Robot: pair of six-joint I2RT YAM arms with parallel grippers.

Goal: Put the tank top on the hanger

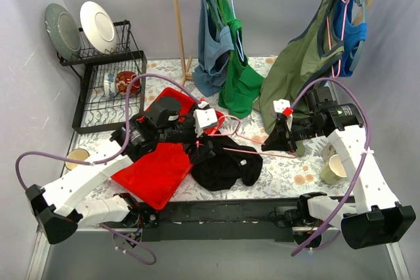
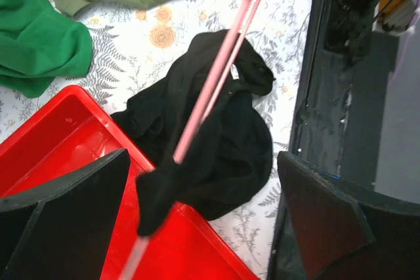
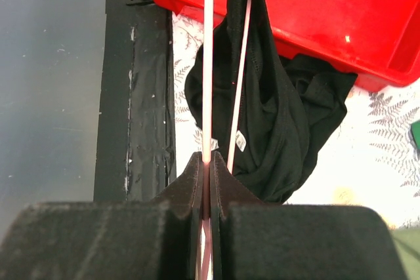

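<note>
1. Black and soft, the tank top (image 1: 224, 166) lies bunched on the flowered worktop (image 1: 289, 175) close to the arm bases. Its left part laps the rim of a red tray (image 1: 154, 172).
2. Off to the right, a paper cup (image 1: 333, 170) stands beside the right arm.
3. We see the pink wire hanger (image 3: 208, 63) stretched above the heap, with a strip of the black fabric draped over its wire.
4. The right claw (image 3: 207, 165) is pinched tight on the hanger's wire.
5. The left claw (image 2: 203, 162) stands wide apart and grips nothing. The wire and its draped fabric run between the two fingers.
6. Farthest off, an olive green top (image 1: 295, 73) and a bright green top (image 1: 239, 80) hang at the back, their hems reaching the worktop. A dish rack (image 1: 105, 93) sits in the far left corner.
</note>
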